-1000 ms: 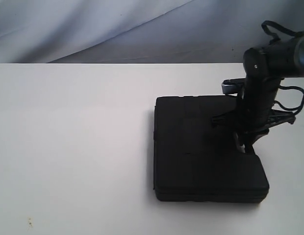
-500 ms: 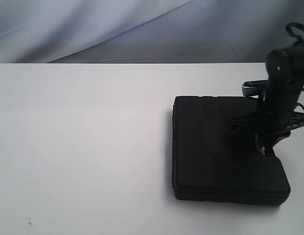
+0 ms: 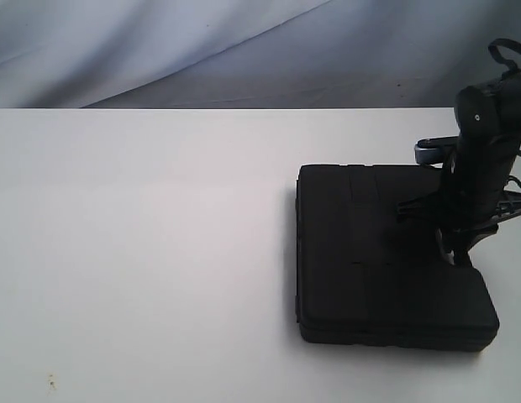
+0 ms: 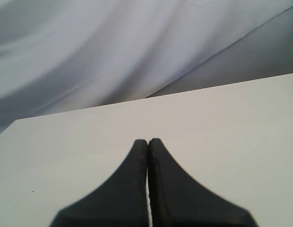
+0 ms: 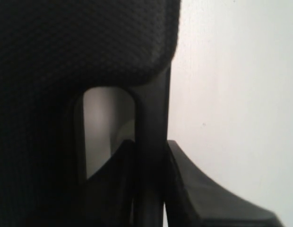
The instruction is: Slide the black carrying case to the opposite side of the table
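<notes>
**Figure: Slide step, case held by its handle.** You are working the right gripper [image 3: 454,249] at the right-hand edge of the black carrying case [image 3: 378,252]. The case is lying flat on the table [image 3: 143,252], well toward the right of the exterior view, with a wide bare stretch of table to its left. In the right wrist view the fingers [image 5: 208,189] are closing narrowly on the bar of the handle [image 5: 153,118], one inside the handle opening and one outside it, so you are holding the case by that bar. The left gripper [image 4: 148,153] is hovering over bare table, its fingers pressed together and holding nothing.

*Step in hand (judged):* you are dragging the case by the handle, most likely rightward, and the slide appears to be well along. How much table is remaining beyond the case cannot be told from these views.

*Next move (judged):* you are needing a low, level pull that is keeping the case's underside flat on the table. Raising the handle is risking a tilt or a twist about the grip. Once the case is sitting at the far side, you are looking at spreading the fingers and lifting clear.
</notes>
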{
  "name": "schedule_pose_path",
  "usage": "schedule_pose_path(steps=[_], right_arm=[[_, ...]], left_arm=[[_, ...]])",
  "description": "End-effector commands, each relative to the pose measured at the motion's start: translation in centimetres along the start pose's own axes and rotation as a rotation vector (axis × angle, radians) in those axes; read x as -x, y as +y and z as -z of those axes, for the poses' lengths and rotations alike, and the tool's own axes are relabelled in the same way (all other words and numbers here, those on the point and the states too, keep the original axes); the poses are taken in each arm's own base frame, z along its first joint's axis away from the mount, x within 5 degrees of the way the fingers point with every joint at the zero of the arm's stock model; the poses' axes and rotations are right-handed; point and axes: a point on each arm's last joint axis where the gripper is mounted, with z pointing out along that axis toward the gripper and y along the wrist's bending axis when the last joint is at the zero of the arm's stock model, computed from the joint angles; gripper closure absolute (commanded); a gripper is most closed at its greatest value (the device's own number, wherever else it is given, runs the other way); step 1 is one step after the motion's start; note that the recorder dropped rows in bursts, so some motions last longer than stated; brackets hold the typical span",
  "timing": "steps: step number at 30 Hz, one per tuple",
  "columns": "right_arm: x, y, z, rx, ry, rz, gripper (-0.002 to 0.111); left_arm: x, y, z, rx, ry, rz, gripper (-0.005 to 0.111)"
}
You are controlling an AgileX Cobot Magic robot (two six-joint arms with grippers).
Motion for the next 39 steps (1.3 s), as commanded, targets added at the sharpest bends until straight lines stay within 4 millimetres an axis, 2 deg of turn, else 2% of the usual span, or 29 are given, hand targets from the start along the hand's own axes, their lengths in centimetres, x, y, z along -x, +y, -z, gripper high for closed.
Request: schedule_pose_path(steps=[1, 39], right_arm=[[0.22, -0.76, 0.6, -0.03, -0.032, 0.022, 0.108], [0.23, -0.86, 0.61, -0.042, -0.034, 0.013, 0.108]], left_arm=[[-0.01, 0.0, -0.01, 0.003, -0.011, 0.02, 0.107], [-0.01, 0.0, -0.01, 0.003, -0.011, 0.02, 0.107]])
